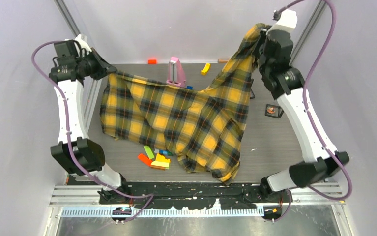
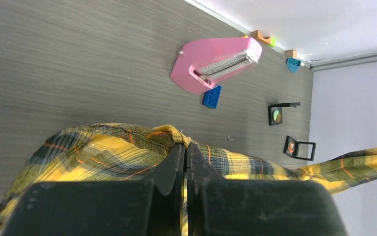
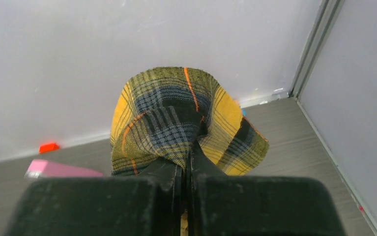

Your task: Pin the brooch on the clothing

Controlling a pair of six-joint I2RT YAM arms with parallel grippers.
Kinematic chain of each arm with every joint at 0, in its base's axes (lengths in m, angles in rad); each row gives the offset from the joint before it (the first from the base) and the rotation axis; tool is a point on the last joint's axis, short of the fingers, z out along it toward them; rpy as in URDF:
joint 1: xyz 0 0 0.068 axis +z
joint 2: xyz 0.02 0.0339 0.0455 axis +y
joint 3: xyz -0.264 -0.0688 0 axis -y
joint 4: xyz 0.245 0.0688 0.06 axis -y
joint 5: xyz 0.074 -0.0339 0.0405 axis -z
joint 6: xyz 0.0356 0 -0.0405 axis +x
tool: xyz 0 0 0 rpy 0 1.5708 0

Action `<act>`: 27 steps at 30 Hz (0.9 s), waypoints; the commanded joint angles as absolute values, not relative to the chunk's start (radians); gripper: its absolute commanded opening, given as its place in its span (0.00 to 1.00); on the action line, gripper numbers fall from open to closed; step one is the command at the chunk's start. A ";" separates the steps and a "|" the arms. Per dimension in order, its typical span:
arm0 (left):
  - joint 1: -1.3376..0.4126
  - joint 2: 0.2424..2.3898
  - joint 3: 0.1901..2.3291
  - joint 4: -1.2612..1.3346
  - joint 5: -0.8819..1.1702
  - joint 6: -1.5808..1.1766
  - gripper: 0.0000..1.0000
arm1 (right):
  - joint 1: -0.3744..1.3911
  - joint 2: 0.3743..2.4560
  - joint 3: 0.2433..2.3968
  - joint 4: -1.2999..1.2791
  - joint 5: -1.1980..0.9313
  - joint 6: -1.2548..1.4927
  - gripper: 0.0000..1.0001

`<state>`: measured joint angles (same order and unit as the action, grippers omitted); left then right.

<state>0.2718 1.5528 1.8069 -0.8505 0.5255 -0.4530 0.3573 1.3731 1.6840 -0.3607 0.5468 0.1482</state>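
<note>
The yellow-and-black plaid shirt [image 1: 186, 118] hangs stretched between my two grippers, and its lower part lies on the table. My left gripper [image 1: 111, 72] is shut on a shirt edge at the back left; the fold shows pinched in the left wrist view [image 2: 187, 145]. My right gripper [image 1: 263, 33] is shut on a bunched shirt part [image 3: 176, 113], lifted high at the back right. A small round greenish and pink-orange brooch [image 2: 275, 116] sits in a black square case. A second, pink-orange round piece [image 2: 291, 146] sits in another case [image 1: 273, 110], right of the shirt.
A pink wedge-shaped object [image 1: 175, 72] stands behind the shirt, with a blue brick [image 2: 212, 96] beside it. Several coloured blocks [image 1: 156, 158] lie by the shirt's front hem. An orange block [image 1: 152, 61] and a yellow piece [image 1: 205, 68] lie near the back wall. Enclosure walls stand close on both sides.
</note>
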 commanded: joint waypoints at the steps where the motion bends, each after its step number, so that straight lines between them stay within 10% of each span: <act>1: 0.245 1.609 1.943 -0.739 0.517 -0.463 0.00 | 0.247 1.465 1.909 -0.243 0.443 0.266 0.01; 13: 0.242 1.802 2.424 -0.587 0.638 -0.589 0.00 | 0.179 1.657 2.501 -0.342 0.175 0.284 0.01; 27: 0.256 1.199 1.369 -0.504 0.294 -0.501 0.00 | 0.181 0.880 1.306 -0.452 -0.098 0.767 0.01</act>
<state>0.2447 1.3788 1.6283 -0.5140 0.4572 -0.5266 0.1814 1.0100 1.5448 -0.3557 -0.0212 0.5537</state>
